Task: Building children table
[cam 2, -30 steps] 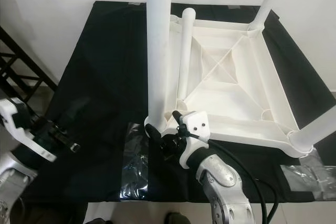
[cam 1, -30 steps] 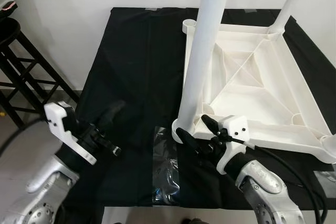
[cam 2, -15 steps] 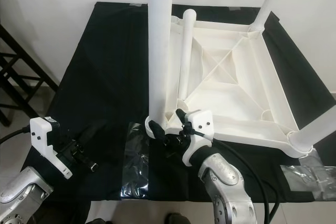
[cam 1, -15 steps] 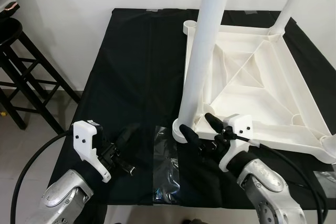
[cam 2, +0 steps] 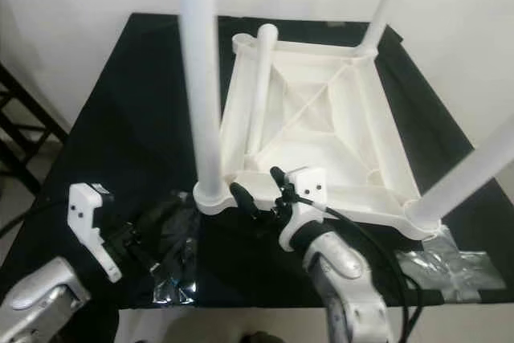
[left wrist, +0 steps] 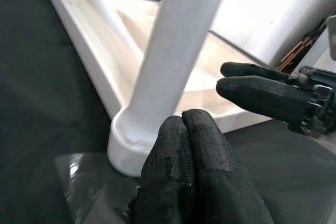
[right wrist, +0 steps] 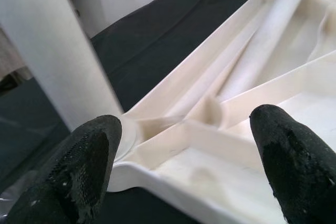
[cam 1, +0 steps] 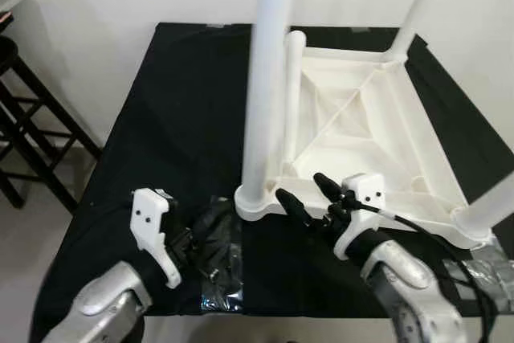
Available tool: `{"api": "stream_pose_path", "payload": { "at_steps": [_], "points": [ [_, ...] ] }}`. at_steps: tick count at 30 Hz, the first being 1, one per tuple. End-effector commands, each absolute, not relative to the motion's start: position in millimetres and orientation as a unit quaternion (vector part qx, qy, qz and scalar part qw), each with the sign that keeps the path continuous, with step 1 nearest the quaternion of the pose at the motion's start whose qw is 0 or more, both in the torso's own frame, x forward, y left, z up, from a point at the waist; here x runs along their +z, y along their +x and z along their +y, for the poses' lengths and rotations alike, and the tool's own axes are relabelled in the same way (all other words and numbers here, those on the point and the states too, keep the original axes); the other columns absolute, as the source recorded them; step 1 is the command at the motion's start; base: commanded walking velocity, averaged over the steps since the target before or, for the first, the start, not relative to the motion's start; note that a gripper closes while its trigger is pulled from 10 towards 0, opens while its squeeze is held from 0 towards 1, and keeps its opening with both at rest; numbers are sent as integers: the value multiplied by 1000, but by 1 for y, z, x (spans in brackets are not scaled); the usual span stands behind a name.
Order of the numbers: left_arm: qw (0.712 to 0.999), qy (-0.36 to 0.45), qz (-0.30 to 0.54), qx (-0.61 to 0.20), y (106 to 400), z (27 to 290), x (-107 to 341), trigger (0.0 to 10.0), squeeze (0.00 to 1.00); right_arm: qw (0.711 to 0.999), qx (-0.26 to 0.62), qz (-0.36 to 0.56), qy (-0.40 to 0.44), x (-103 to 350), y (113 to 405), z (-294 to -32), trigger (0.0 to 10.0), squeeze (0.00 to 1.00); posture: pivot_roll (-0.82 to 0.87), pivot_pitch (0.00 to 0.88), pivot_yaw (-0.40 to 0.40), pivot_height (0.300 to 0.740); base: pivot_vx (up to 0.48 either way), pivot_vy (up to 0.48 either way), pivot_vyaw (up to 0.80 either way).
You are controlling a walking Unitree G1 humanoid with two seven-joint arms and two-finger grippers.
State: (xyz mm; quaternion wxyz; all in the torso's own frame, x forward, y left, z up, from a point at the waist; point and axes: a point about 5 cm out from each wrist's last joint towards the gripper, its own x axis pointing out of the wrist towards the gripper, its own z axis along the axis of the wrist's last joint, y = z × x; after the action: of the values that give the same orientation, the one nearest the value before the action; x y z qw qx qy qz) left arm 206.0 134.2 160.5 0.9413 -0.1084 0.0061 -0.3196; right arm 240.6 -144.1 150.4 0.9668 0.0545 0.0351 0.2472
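On black-draped desk (cam 1: 161, 94): upturned white table top (cam 1: 377, 126), three legs standing, fourth leg (cam 1: 291, 94) lying loose inside. My right end effector (cam 1: 307, 196), spread, has backed off near corner leg (cam 1: 265, 78). Left end effector (cam 1: 213, 226), pressed together, has closed in over plastic bag (cam 1: 225, 275).

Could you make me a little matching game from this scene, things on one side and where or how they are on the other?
Things:
1. left pincer
2. right pincer
3. loose leg
4. plastic bag

States:
A. lying inside the upturned tabletop
B. fingers open, at the tabletop's near edge
C. fingers shut, over the plastic
D. flat on the black cloth

Pairs: 1-C, 2-B, 3-A, 4-D
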Motion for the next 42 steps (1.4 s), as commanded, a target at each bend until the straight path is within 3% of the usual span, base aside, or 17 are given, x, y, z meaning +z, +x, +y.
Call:
{"api": "stream_pose_path", "payload": {
  "at_steps": [1, 7, 11, 22, 42],
  "points": [
    [943, -108, 16, -314, 206, 136, 158, 10000, 0, 962, 264, 31, 65, 150, 241, -138, 10000, 0, 10, 112, -36, 740, 0, -469, 0],
    [944, -120, 5, -309, 207, 137, 160, 10000, 0, 945, 323, 28, 53, 152, 236, -131, 10000, 0, 14, 108, -40, 740, 0, -130, 0],
    [947, -121, 3, -298, 208, 140, 161, 10000, 0, 900, 434, 31, 27, 153, 218, -122, 10000, 0, 20, 104, -42, 740, 0, 0, 0],
    [946, -98, 13, -310, 207, 140, 161, 10000, 0, 827, 555, 73, 58, 155, 185, -129, 10000, 0, 11, 102, -36, 740, 0, 0, 0],
    [937, -106, 27, -332, 206, 138, 160, 10000, 0, 789, 602, 108, 58, 152, 173, -140, 10000, 0, 14, 100, -36, 740, 0, -445, 0]
  ]
}}
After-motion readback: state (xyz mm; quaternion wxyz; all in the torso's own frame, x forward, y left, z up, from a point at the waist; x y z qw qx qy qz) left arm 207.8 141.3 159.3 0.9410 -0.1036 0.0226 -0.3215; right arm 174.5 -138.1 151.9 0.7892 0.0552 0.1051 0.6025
